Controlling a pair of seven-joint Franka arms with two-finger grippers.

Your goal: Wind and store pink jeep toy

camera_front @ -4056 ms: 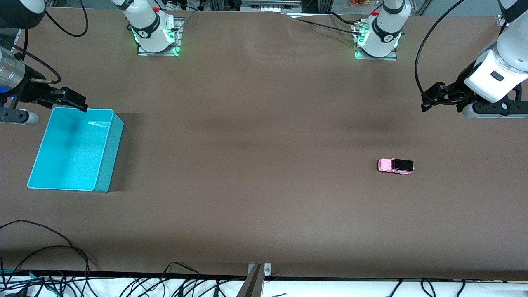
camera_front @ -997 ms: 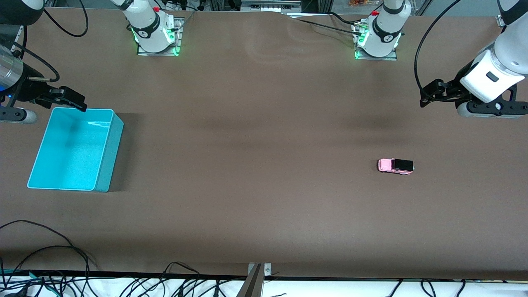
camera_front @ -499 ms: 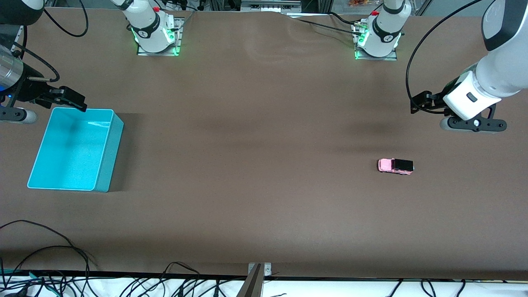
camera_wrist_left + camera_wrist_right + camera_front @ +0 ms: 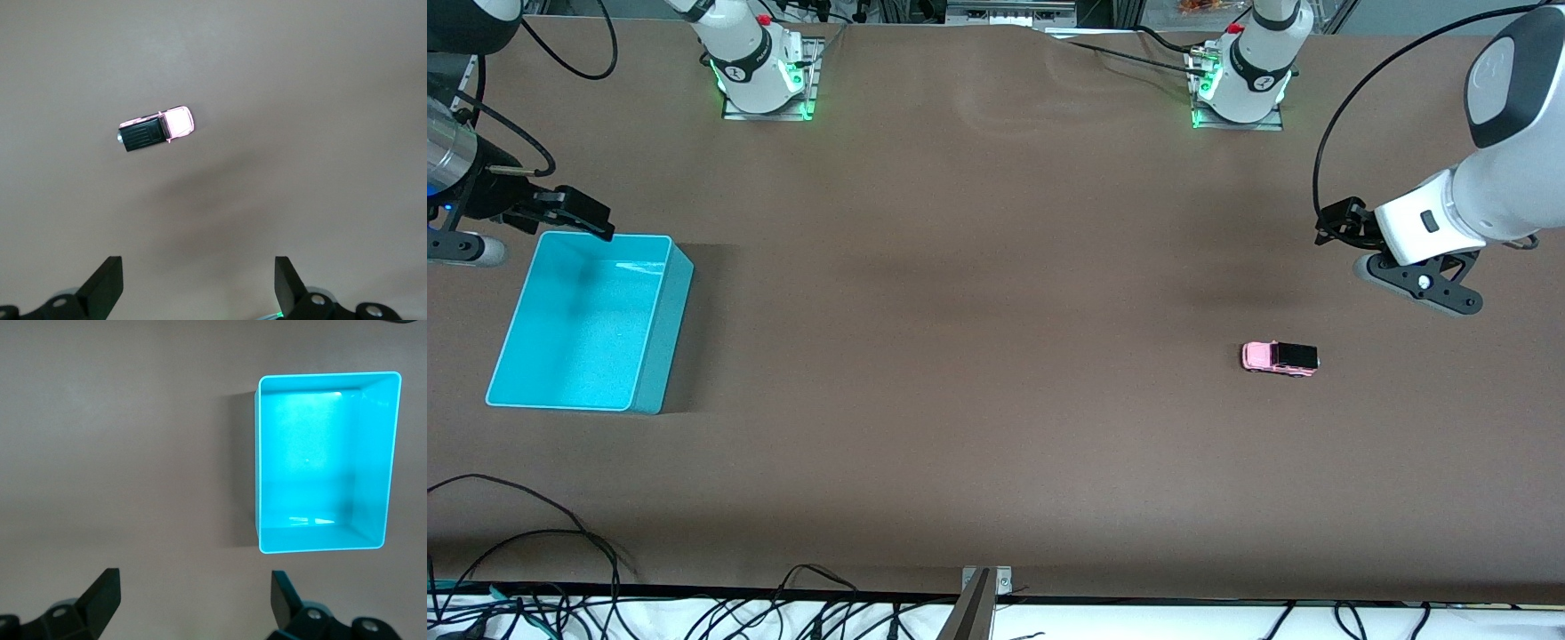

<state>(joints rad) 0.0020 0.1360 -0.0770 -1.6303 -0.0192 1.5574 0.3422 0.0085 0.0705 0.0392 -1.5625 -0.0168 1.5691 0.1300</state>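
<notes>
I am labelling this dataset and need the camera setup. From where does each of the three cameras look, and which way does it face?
Front view: high across the table, facing the robots' bases; shows both arms, the left gripper in the air and the right gripper by the turquoise bin.
Left wrist view: on the left wrist, looking down at the pink jeep toy; its spread fingers show.
Right wrist view: on the right wrist, looking down at the bin; its spread fingers show.
Shared: the front view has the jeep with the left wrist view, the bin with the right.

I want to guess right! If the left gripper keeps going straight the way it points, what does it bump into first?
Probably just bare table. The open left gripper points down beside the pink jeep toy, not right over it.
</notes>
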